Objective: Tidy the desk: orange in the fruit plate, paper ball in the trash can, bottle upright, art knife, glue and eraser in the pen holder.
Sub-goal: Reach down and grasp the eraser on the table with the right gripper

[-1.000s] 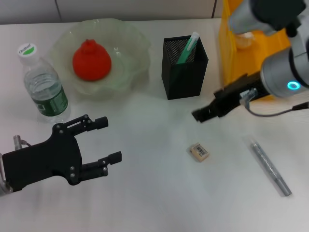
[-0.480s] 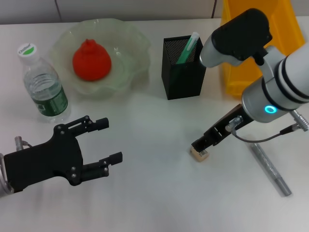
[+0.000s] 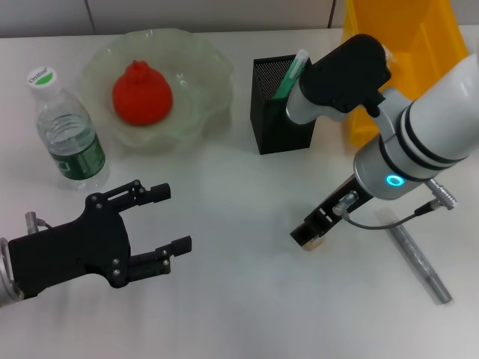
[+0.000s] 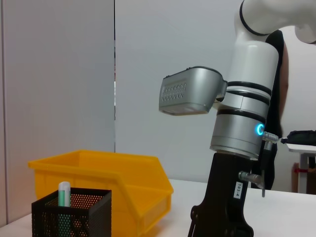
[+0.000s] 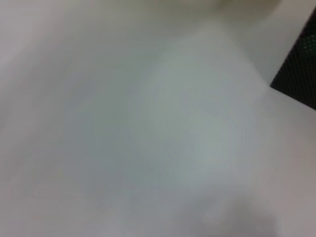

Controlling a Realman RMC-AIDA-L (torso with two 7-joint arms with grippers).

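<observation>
1. Closest to the camera, the left gripper [image 3: 168, 221] was hovering low over the white desk [image 3: 239, 314] at the near left, black fingers spread wide apart and nothing between them. Pretty much parked.
2. Over on the near right, a slim silver metal art knife [image 3: 419, 258] lay flat on the desk, on its own.
3. Just in from that, the right gripper [image 3: 308, 233] was down at the desk surface, right on top of the small beige rectangular eraser [image 3: 315, 242]. Only a sliver of the eraser peeked out under the black tip, so honestly I couldn't tell if the fingers were clamped on it or just around it.
4. Middle left: the clear plastic water bottle with the dark green label and white cap [image 3: 66, 134] was standing upright, near the bowl.
5. Behind the bottle, the wide pale-green glass fruit plate with the wavy rim [image 3: 202, 90] had the red-orange round orange with a little knob on top [image 3: 142, 93] sitting inside it.
6. Middle back, the tall square black metal-mesh pen holder [image 3: 278, 123] stood upright with a green-and-white glue stick [image 3: 293, 71] leaning in it; the left wrist view showed it too [image 4: 71, 215].
7. Farthest right, the big bright yellow rectangular plastic trash can [image 3: 419, 30] was partly hidden behind the right arm.
</observation>
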